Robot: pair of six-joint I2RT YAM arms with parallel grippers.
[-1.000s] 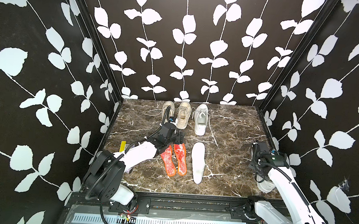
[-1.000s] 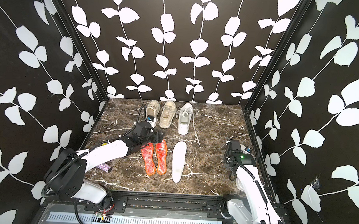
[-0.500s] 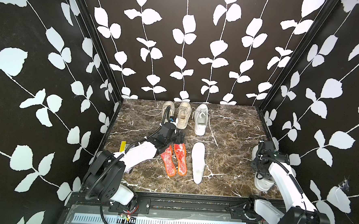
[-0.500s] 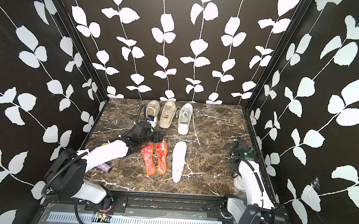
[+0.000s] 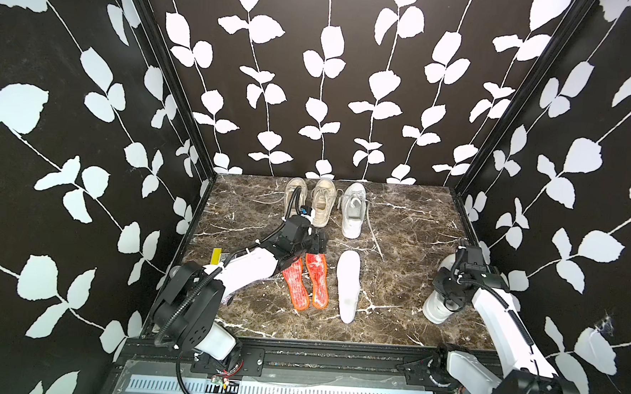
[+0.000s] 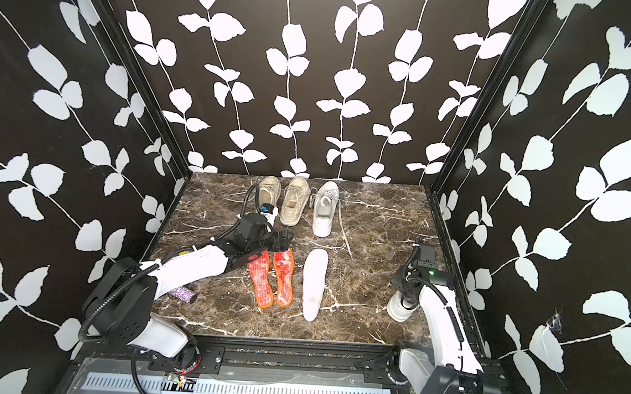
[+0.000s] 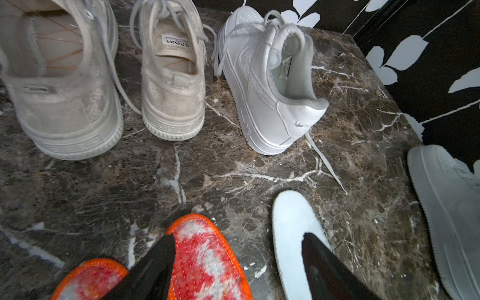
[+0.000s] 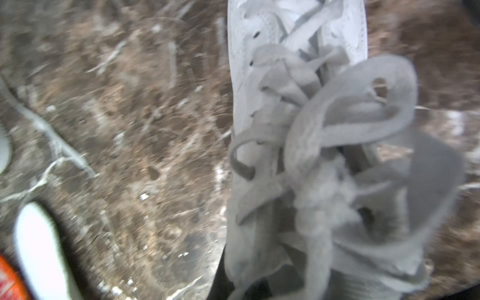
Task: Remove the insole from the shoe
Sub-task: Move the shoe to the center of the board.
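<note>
The right gripper (image 5: 446, 294) sits down in the rear opening of the white leather sneaker (image 5: 434, 311), which stands on the brown marble-patterned tabletop (image 5: 398, 224) close to the leaf-patterned right-hand wall (image 5: 567, 181). Its jaws are closed together, but the blurred right wrist view shows only loose grey-white laces (image 8: 350, 124) heaped over the tongue. What the jaws pinch cannot be told, and the insole inside the sneaker is hidden. The sneaker's long axis runs front to back alongside that wall. Its heel faces the table's front edge and shows just below the gripper in a top view, and its toe end points toward the back wall (image 5: 330, 95). Well apart from it, the left gripper (image 7: 239, 237) hovers with jaws spread and empty. It is above the rearward tips of an orange-edged red-and-white fabric insole (image 7: 205, 259) and a flat white foam insole (image 7: 288, 228), both lying on the tabletop.
</note>
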